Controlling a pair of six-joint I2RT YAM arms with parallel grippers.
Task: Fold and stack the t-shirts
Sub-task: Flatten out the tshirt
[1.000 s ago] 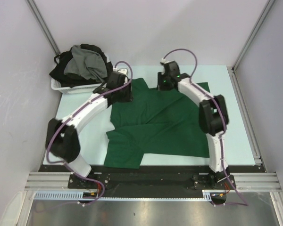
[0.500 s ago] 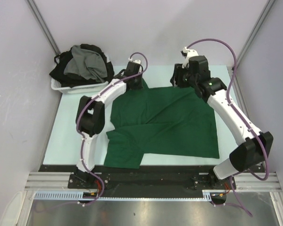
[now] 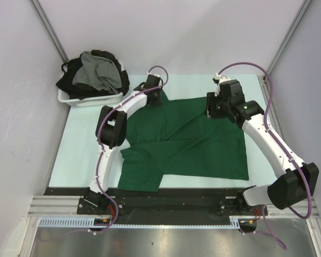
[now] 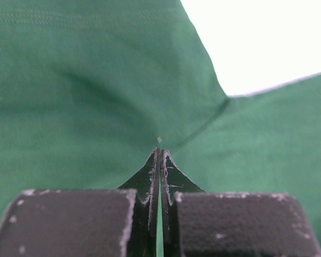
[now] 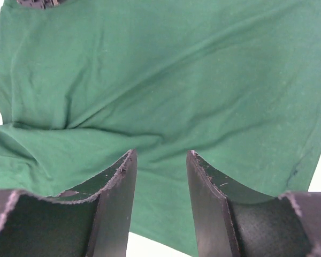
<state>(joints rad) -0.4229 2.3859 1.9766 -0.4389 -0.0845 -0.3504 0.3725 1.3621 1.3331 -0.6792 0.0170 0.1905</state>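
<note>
Green shirt lay spread, unfolded; left gripper pinched its far edge, right gripper gaped above; other shirts waited in basket.

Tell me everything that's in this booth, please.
green t-shirt: one, dark green, spread on the table.
grey t-shirt: one, grey, topping the basket's pile.
black t-shirts: count unclear, black, bundled beneath it.
basket: one, white, table's far left corner.
table: one, pale, under everything.
left arm and right arm: two, white with black joints, near edge.
left claw: one, black, shut on the green t-shirt's far edge.
right claw: one, black, open over its far right part.
</note>
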